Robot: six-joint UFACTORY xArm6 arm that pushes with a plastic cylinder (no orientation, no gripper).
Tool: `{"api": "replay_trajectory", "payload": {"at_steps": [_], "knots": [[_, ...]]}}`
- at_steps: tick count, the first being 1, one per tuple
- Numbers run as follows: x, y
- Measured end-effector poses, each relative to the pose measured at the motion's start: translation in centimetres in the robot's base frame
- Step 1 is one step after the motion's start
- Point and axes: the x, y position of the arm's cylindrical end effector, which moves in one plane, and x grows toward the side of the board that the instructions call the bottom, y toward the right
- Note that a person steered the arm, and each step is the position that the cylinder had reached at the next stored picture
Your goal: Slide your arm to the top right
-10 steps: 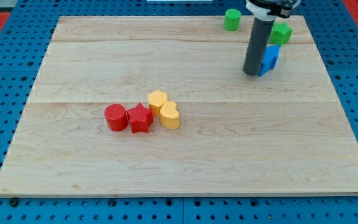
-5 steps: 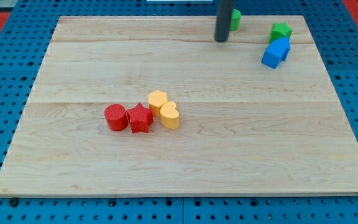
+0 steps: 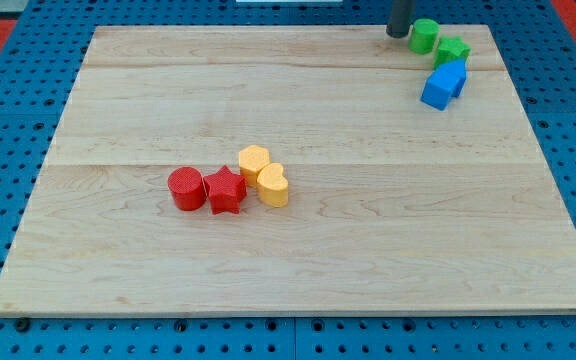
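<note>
My tip (image 3: 398, 35) is at the top edge of the wooden board (image 3: 298, 250), right of centre. It stands just left of the green cylinder (image 3: 424, 36), touching or nearly touching it. A green star block (image 3: 453, 50) sits right of the cylinder. A blue block (image 3: 443, 84) lies just below the green star. Only the lowest part of the rod shows; the rest is cut off by the view's top.
A red cylinder (image 3: 185, 188), a red star (image 3: 225, 190), a yellow hexagon block (image 3: 254, 162) and a yellow heart block (image 3: 273, 185) cluster left of the board's centre. Blue pegboard (image 3: 8, 120) surrounds the board.
My tip moved from beside the blue block up and left, then right along the top edge. The green cylinder has shifted right, now close to the green star.
</note>
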Motion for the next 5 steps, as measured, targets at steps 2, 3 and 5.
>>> {"api": "replay_trajectory", "payload": {"at_steps": [2,3,5], "knots": [[15.0,-8.7],[21.7,2.7],[2.9,19.9]]}}
